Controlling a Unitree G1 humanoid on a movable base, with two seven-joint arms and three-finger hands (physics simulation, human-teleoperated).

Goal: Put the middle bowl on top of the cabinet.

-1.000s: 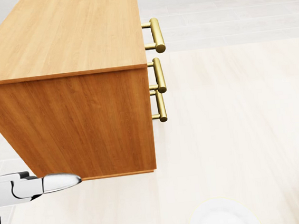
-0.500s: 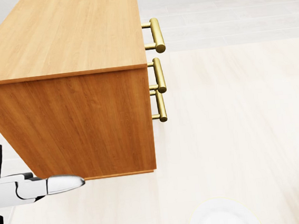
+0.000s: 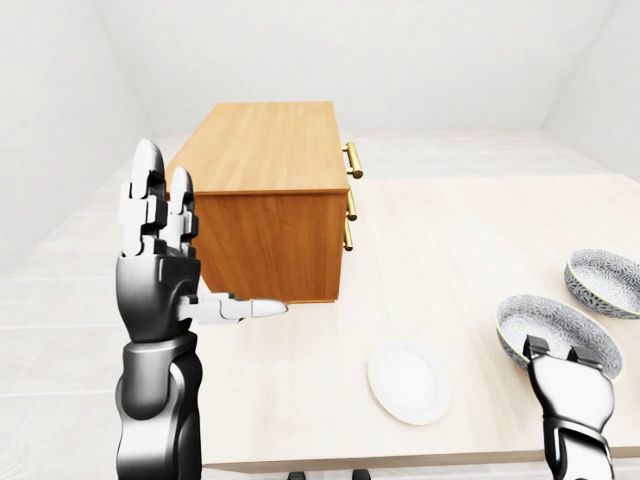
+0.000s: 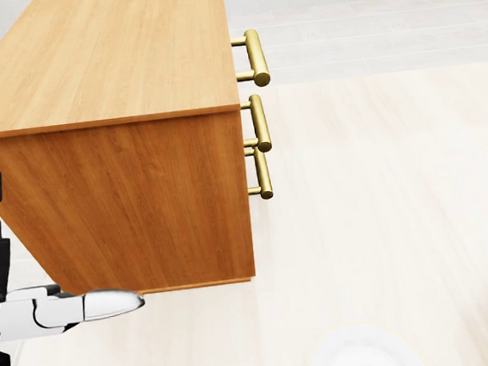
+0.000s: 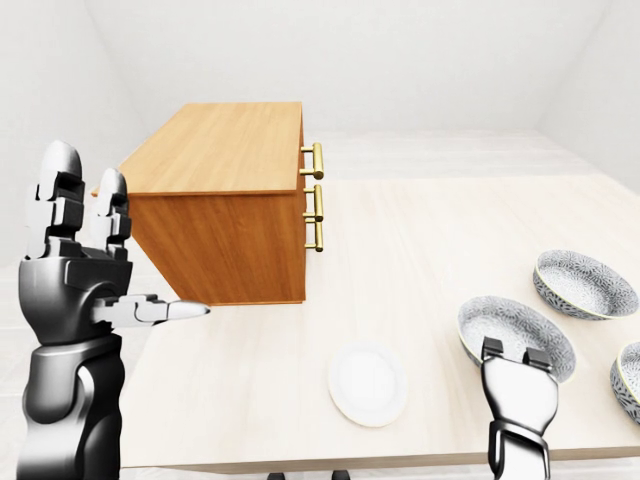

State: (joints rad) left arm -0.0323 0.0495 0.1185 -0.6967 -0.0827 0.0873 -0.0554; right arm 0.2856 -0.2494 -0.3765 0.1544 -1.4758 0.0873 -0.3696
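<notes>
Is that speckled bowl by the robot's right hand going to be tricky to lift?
The bowl looks rigid and ceramic, so probably breakable if dropped. It is wide and shallow, so the right hand may find its rim slippery. Sitting flat, it seems unlikely to tip.

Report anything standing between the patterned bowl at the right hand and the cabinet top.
Nothing visible does. Only bare table separates the bowl from the cabinet, and its top holds nothing. The white plate lies flat nearer the view's bottom edge; the raised left hand stands left of the cabinet.
</notes>
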